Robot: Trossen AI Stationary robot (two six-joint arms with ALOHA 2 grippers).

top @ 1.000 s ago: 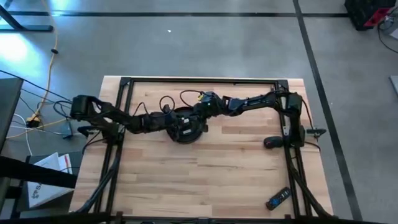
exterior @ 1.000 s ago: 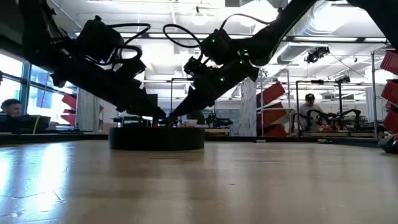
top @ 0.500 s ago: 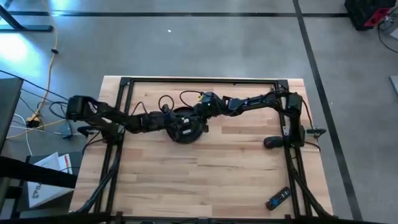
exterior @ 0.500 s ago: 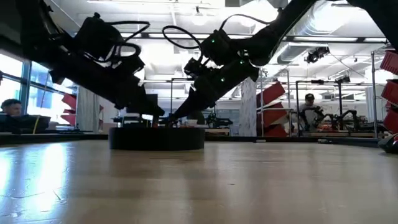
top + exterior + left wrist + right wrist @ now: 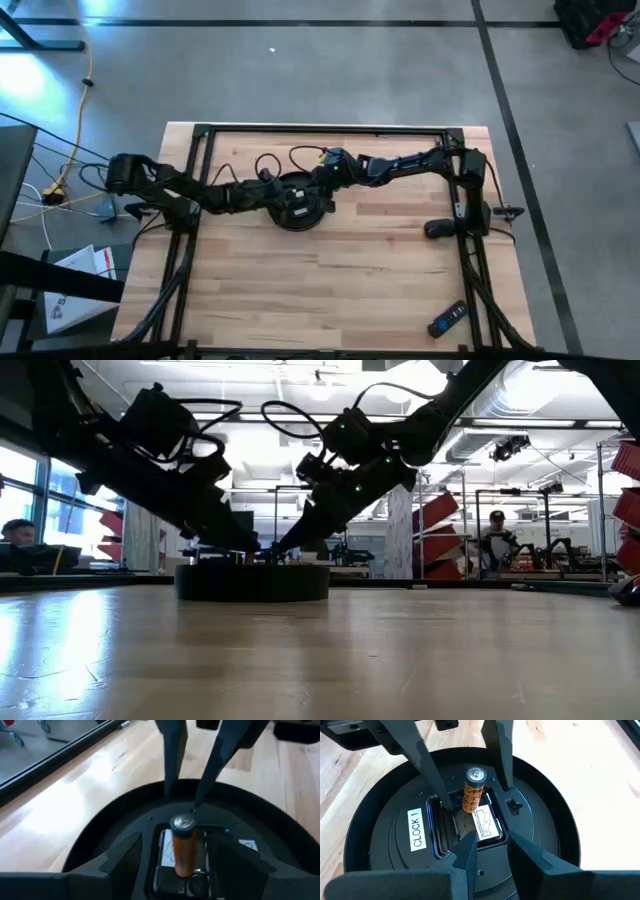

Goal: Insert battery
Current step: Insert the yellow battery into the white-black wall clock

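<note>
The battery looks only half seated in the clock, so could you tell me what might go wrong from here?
1. The battery stands tilted, one end in the compartment and the other raised; pressing it down now might jam it or pop it out.
2. The left tool and the right tool both crowd the same slot on the clock, so their fingers could collide.
3. Pushing sideways could slide the clock across the table.

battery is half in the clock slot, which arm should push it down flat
Left, probably. The orange battery stands tilted in the clock compartment between the left gripper's open fingers. The right gripper hovers just over the compartment, also open, so it is a close call.
</note>
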